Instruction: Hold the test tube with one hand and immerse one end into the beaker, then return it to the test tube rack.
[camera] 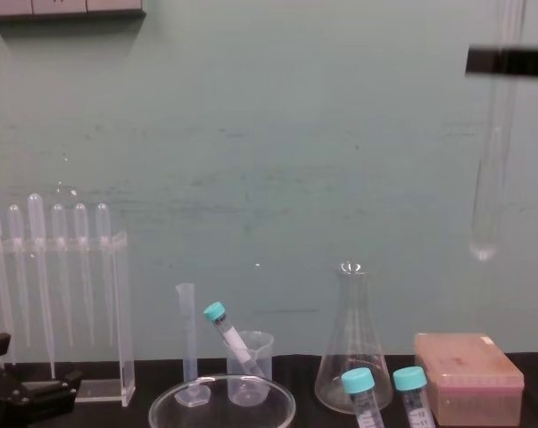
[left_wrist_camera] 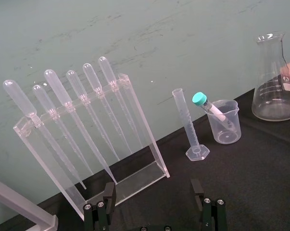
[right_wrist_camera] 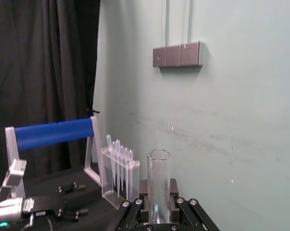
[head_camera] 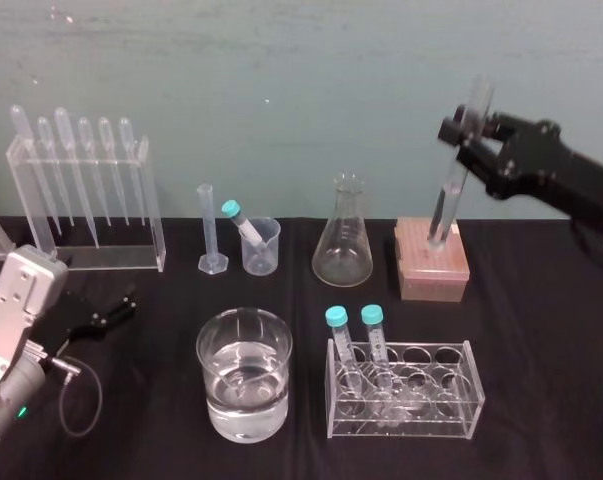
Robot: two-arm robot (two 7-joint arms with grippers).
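Glass test tube [head_camera: 443,205] is hanging clamped in my right gripper [head_camera: 463,140], above the pink block [head_camera: 433,262] at two o'clock, so I'm aiming to straighten it before dipping it into the beaker [head_camera: 213,372] at six, left gripper [head_camera: 111,308] idling open at nine.

The left arm [head_camera: 11,350], at eight o'clock in the head view, is a blocky silver-grey housing with rounded corners. A small green light [head_camera: 23,411] sits low on it, and a thin grey cable [head_camera: 81,400] loops out beside it. The left pincer [head_camera: 126,303] is matt black; its fingers [left_wrist_camera: 109,192] are flat black bars with bright round screw heads [left_wrist_camera: 87,206] at their bases. The right pincer [head_camera: 464,138], at two o'clock, is black and angular on a faceted black right arm [head_camera: 571,190], with silver screws [right_wrist_camera: 178,200] around its mount.
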